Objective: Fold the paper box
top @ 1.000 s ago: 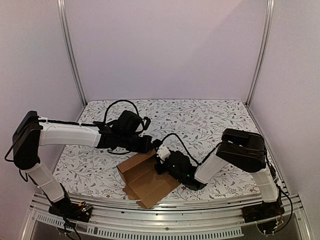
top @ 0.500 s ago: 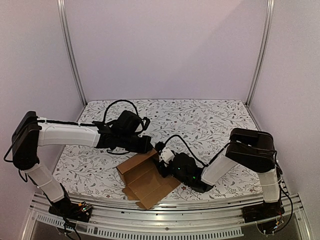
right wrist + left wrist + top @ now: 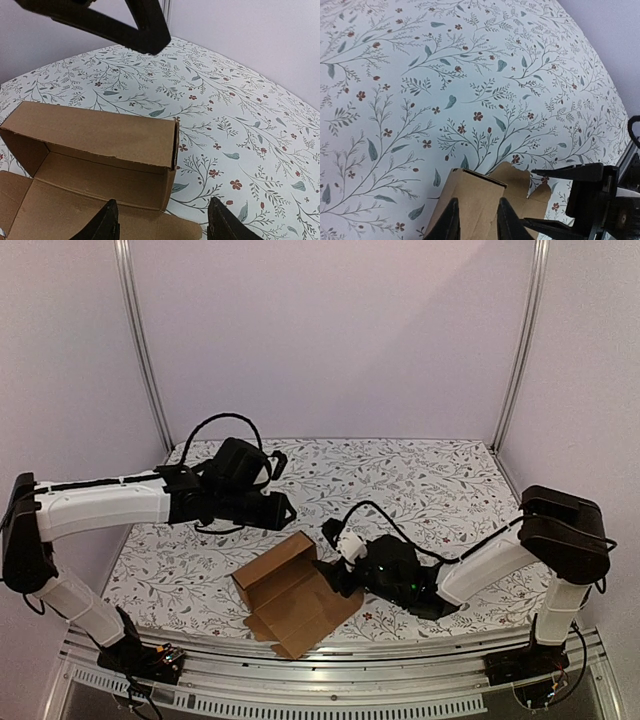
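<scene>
Mid-fold: my R gripper [image 3: 162, 210], jaws spread, and L gripper [image 3: 476, 205], fingers barely parted, both empty, flank the half-formed box [image 3: 290, 590] near-centre on the table [image 3: 420, 480]; best approach, imo, brace raised wall w/ L, lift flat flap w/ R.

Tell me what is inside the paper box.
Only bare brown cardboard shows inside the paper box: its floor and inner walls, no object. Whatever lies right beneath its overhanging raised panel is covered.

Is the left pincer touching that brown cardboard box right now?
Apart. The top view shows the left pincer hanging clear of the paper box, with a strip of flowered tablecloth visible between them.
</scene>
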`<state>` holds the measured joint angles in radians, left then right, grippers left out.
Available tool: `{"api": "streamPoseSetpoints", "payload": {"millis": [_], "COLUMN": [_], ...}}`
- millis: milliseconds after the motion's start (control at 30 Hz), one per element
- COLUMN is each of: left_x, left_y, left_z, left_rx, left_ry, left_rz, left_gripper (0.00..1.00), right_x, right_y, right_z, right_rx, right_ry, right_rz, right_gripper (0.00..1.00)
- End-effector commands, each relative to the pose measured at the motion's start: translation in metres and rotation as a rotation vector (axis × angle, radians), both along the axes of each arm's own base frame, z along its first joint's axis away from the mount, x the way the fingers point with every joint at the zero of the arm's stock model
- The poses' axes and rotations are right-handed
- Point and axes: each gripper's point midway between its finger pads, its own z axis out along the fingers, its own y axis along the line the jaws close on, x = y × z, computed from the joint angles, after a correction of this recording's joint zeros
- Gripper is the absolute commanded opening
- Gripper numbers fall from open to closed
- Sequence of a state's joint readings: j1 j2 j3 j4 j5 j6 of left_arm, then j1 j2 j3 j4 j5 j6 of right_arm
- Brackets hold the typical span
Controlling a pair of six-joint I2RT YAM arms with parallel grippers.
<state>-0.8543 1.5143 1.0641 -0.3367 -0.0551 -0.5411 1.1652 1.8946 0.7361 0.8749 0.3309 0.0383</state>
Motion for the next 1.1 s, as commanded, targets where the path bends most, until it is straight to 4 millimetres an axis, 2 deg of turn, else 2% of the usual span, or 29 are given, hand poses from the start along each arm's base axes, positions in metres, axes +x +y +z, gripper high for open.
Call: {"api": "streamPoseSetpoints", "payload": {"millis": [0,67,167,200,300,400,467,500,533,700,733,767,867,967,1067], "left_x": [-0.004,-0.01,-0.022,-0.026,-0.037,-0.045,-0.05,-0.052,-0.053,-0.058,-0.059,-0.058,-0.058,-0.059,-0.059], "left_y": [0.024,0.036,0.052,0.056,0.068,0.073,0.075,0.073,0.073,0.063,0.063,0.063,0.061,0.061,0.062], "left_z": [0.033,0.035,0.033,0.031,0.019,0.011,0.006,0.005,0.003,-0.002,-0.002,-0.002,-0.002,-0.005,-0.007], "left_rx": [0.043,0.066,0.081,0.078,0.069,0.043,0.03,0.016,0.006,-0.037,-0.039,-0.039,-0.041,-0.026,-0.021], "left_ry": [-0.053,-0.044,-0.021,-0.01,0.034,0.071,0.09,0.097,0.104,0.135,0.136,0.135,0.135,0.137,0.145], "left_rz": [0.028,0.037,0.045,0.044,0.042,0.03,0.019,0.009,0.001,-0.048,-0.052,-0.054,-0.067,-0.077,-0.073], "left_gripper": [0.28,0.32,0.38,0.4,0.48,0.54,0.57,0.59,0.68,0.71,0.78,0.8,0.81,0.96,0.99], "right_x": [-0.018,-0.023,-0.031,-0.034,-0.042,-0.053,-0.061,-0.065,-0.068,-0.08,-0.081,-0.081,-0.083,-0.083,-0.075], "right_y": [-0.008,-0.015,-0.034,-0.04,-0.067,-0.091,-0.103,-0.109,-0.113,-0.121,-0.121,-0.12,-0.114,-0.103,-0.097], "right_z": [-0.001,0.005,0.003,0.011,0.016,0.01,0.014,0.013,0.016,0.009,0.006,0.002,-0.01,-0.019,-0.032], "right_rx": [-0.086,-0.109,-0.166,-0.169,-0.202,-0.23,-0.206,-0.213,-0.199,-0.161,-0.155,-0.145,-0.123,-0.1,-0.086], "right_ry": [0.081,0.114,0.196,0.216,0.346,0.472,0.537,0.565,0.594,0.747,0.766,0.788,0.852,0.894,0.92], "right_rz": [0.057,0.061,0.04,0.032,-0.021,-0.065,-0.095,-0.107,-0.116,-0.185,-0.196,-0.206,-0.218,-0.209,-0.231], "right_gripper": [0.59,0.59,0.59,0.59,0.61,0.64,0.65,0.65,0.64,0.53,0.52,0.51,0.51,0.5,0.5]}}
